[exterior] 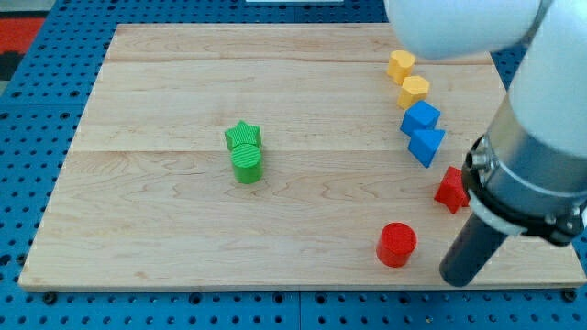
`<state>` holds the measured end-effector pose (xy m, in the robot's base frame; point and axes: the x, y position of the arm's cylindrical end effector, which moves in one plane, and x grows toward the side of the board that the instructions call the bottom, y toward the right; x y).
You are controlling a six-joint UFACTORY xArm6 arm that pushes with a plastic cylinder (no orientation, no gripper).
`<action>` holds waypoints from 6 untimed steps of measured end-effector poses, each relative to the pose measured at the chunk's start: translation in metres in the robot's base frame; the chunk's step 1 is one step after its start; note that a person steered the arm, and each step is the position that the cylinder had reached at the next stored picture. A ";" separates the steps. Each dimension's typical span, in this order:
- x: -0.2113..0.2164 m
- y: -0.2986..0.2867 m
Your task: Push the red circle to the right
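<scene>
My tip (456,278) is a plain dark rod end with no jaws to open or shut, so it holds nothing; it rests on the wooden board (165,229) just at 3 o'clock of the red circle (396,245), with a narrow gap between them, though from this angle I cannot be sure they are apart. The red circle is a short smooth cylinder near the board's bottom edge. At its 1 o'clock sits a red star-like block (450,190), partly hidden by the arm. Above that run a blue triangle (426,145), a blue block (420,116) and two yellow blocks (414,91) (401,64). Far off at 10 o'clock, a ridged green cylinder (247,164) touches a green star (243,136).
</scene>
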<state>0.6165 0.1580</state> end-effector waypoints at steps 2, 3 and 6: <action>-0.002 -0.105; -0.026 -0.105; -0.035 0.010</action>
